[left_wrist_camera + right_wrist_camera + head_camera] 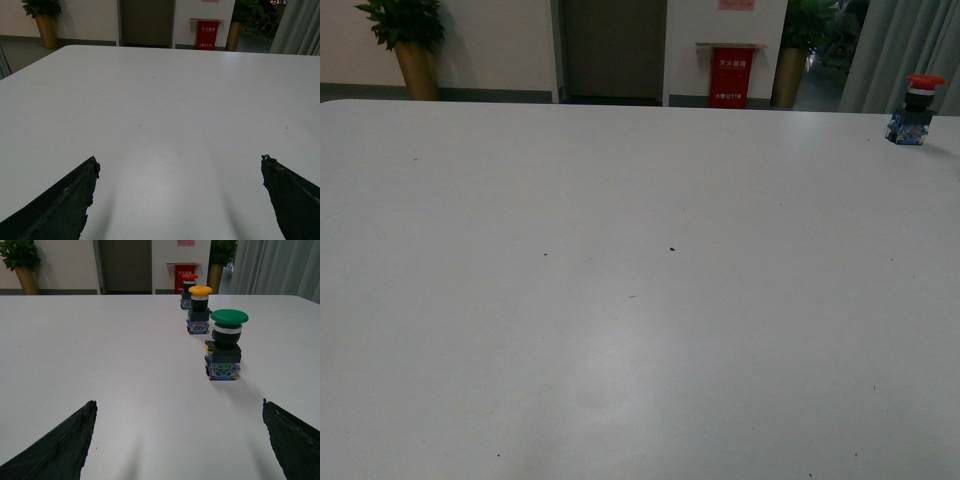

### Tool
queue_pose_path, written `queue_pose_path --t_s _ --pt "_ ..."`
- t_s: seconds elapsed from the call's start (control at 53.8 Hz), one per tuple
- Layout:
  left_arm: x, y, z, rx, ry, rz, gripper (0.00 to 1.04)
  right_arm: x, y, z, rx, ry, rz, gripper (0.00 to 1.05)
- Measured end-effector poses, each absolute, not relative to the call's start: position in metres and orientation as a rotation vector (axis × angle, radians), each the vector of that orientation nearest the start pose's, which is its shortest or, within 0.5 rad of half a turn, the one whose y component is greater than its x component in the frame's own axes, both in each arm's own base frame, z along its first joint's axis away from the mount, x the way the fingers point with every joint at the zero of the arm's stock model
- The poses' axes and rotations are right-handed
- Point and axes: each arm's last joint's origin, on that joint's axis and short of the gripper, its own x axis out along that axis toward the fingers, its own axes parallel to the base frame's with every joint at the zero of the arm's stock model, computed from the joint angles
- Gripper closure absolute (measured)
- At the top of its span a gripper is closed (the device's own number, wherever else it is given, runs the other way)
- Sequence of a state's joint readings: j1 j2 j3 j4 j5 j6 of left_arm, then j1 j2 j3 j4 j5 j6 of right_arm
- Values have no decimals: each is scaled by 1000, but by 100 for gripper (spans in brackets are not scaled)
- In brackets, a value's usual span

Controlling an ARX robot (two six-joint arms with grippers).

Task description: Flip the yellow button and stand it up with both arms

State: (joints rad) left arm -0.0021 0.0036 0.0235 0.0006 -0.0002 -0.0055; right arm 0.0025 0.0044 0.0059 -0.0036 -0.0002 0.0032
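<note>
Bystanders on your white table (620, 300)

You have a red-capped switch (917, 110) upright at the far right edge, and a green mushroom-capped switch (226, 345) standing upright nearest the right wrist camera. Behind the table: two potted plants (408, 45), a dark door (615, 48) and a red stand (731, 72).

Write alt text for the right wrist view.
Three push-button switches stand upright in a row on a white table: a green mushroom-cap switch nearest, a yellow flat-cap switch behind it, and a red-capped switch farthest. The right tool is open, its black fingers framing the lower corners.
</note>
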Motion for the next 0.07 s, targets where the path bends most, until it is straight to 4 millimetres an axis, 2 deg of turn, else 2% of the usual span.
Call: queue_pose_path --t_s 0.074 --pt "96 0 171 -6 -20 -2 7 98 0 165 3 2 3 7"
